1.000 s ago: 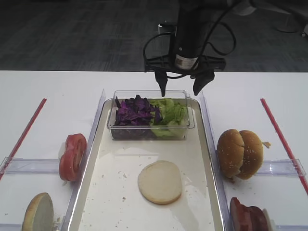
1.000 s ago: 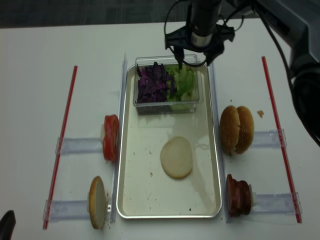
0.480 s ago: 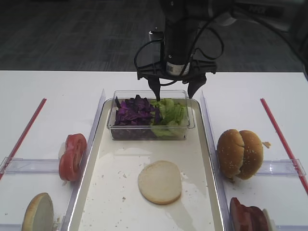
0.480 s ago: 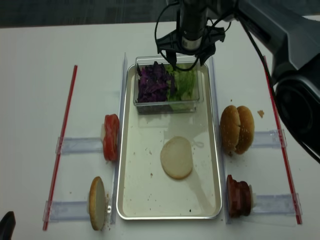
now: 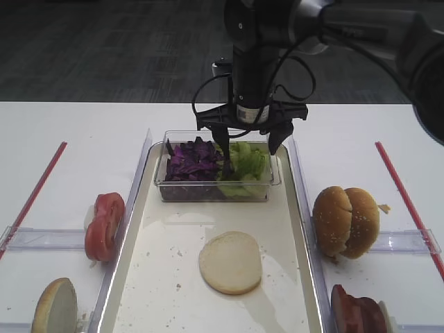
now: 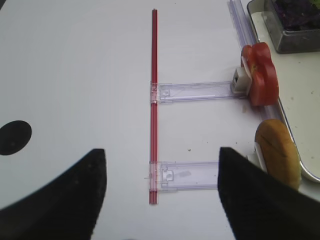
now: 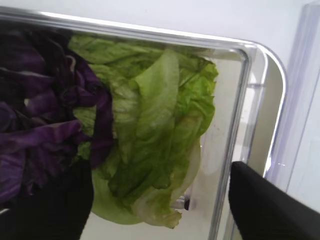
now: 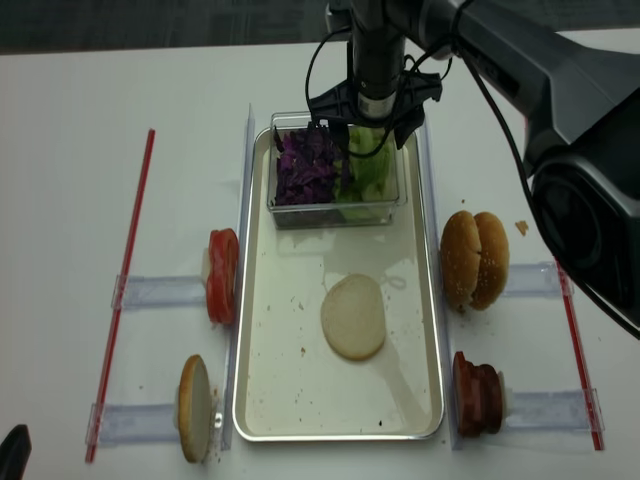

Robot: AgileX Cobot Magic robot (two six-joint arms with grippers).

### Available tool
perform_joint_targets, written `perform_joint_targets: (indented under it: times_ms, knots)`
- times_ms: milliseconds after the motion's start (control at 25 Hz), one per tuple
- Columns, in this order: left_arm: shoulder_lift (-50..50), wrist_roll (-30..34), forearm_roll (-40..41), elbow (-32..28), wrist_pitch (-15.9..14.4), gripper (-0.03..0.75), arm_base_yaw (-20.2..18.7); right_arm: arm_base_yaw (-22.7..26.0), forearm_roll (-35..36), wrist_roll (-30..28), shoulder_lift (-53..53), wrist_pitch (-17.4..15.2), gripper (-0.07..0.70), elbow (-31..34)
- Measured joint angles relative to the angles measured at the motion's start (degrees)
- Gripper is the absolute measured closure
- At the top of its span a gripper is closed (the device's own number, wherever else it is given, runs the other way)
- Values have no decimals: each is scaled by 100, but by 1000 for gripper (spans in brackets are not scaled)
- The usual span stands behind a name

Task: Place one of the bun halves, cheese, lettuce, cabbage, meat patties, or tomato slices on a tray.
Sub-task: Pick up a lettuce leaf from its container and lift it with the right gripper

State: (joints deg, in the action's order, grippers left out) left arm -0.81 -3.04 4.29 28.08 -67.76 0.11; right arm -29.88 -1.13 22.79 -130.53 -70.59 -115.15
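Light green lettuce (image 7: 155,130) fills the right half of a clear box (image 5: 208,191) at the far end of the tray (image 5: 166,291), with purple cabbage (image 5: 194,161) to its left. My right gripper (image 5: 251,149) is open over the lettuce (image 5: 246,166). One finger dips between cabbage and lettuce and the other stands at the box's right wall. Nothing is held. A bun half (image 5: 230,262) lies cut face up on the tray. In the left wrist view my left gripper (image 6: 160,200) hangs open over the white table, far to the left.
Tomato slices (image 5: 104,225) and another bun half (image 5: 54,305) stand in clear holders left of the tray. Two bun halves (image 5: 345,220) and meat patties (image 5: 357,312) stand on the right. Red strips (image 5: 35,191) mark both sides of the table.
My right gripper has moved left and down, from behind the box to over the lettuce, its left finger now inside the box. It stays open. Nothing else moved.
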Motion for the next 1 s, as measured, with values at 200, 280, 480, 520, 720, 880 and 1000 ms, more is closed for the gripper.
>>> perform_joint_targets:
  times_ms: [200, 280, 480, 520, 720, 880, 1000]
  knots:
    - [0, 0, 0, 0, 0, 277, 0, -9, 22, 0, -173, -12, 53, -20]
    - [0, 0, 0, 0, 0, 277, 0, -9, -12, 0, -223, -26, 55, -24]
    - [0, 0, 0, 0, 0, 277, 0, -9, -60, 0, -235, -56, 93, -44]
    - [0, 0, 0, 0, 0, 277, 0, -9, -60, 0, -235, -60, 97, -44]
    - [0, 0, 0, 0, 0, 277, 0, -9, -72, -10, -256, -103, 103, -90]
    - [0, 0, 0, 0, 0, 277, 0, -9, -72, -10, -307, -151, 103, -247]
    - [0, 0, 0, 0, 0, 277, 0, 13, -60, -10, -318, -160, 103, -356]
